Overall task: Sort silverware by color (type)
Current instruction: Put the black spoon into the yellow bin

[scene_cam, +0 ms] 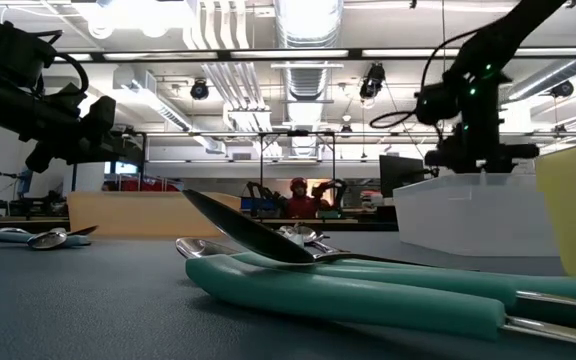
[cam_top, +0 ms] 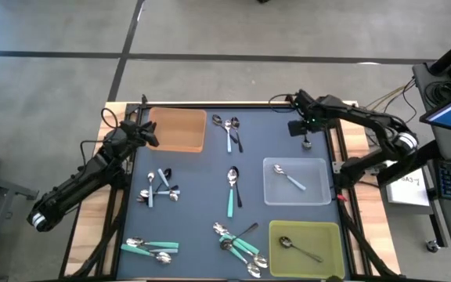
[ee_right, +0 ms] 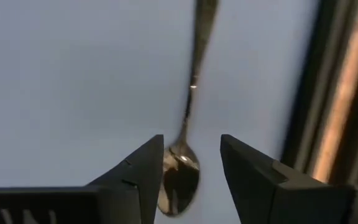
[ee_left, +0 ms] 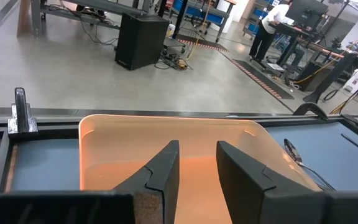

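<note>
Small spoons with teal, light blue or plain metal handles lie in loose groups on the dark mat: far middle (cam_top: 232,133), centre (cam_top: 233,188), left (cam_top: 159,189), near left (cam_top: 151,249), near middle (cam_top: 237,239). My right gripper (cam_top: 305,131) (ee_right: 191,168) is open over the mat's far right part. Its fingers stand on either side of the bowl of a plain metal spoon (ee_right: 180,177) that lies flat, its handle (ee_right: 201,37) pointing away. My left gripper (cam_top: 143,133) (ee_left: 197,168) is open and empty at the left end of the orange tray (ee_left: 166,134).
Three trays sit on the mat: the orange one (cam_top: 177,129) far left, a clear one (cam_top: 313,171) at right holding a light blue spoon (cam_top: 288,178), and a yellow-green one (cam_top: 323,235) near right holding a dark metal spoon (cam_top: 300,249). The mat's raised frame runs close to the right gripper.
</note>
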Tool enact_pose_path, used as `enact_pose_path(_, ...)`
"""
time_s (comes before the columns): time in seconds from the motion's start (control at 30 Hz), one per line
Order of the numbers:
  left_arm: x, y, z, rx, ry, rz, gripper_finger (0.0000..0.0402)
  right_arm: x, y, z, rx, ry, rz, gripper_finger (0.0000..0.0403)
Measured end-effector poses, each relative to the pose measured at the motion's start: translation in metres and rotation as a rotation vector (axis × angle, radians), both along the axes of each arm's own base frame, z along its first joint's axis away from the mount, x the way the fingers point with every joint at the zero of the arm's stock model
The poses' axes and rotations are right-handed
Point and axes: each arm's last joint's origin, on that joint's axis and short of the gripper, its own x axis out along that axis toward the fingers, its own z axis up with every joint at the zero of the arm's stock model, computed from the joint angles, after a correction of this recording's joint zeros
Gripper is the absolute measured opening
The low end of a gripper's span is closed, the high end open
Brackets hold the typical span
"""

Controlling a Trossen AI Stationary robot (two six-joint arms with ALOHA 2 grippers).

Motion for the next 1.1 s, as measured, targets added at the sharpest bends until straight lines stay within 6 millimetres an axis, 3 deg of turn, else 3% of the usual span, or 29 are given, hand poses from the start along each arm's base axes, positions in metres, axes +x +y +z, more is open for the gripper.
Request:
enact_pose_path(0.33,0.0,0.0,0.0,0.0,0.0,0.0,0.0089,0.01,-0.012,-0.047,0.157,0.134,0.104,0.0135)
enact_pose_path(0.6,0.0,0.0,0.0,0.0,0.0,0.0,0.0089,0.013,-0.016,-0.07,0.223,0.184,0.178,0.0112)
enact_pose_path(0.83,0.0,0.0,0.0,0.0,0.0,0.0,0.0089,0.014,-0.016,-0.065,0.206,0.156,0.17,0.002)
enact_pose_path(1.1,0.0,0.0,0.0,0.0,0.0,0.0,0.0089,0.01,-0.013,-0.038,0.104,0.058,0.092,0.0011)
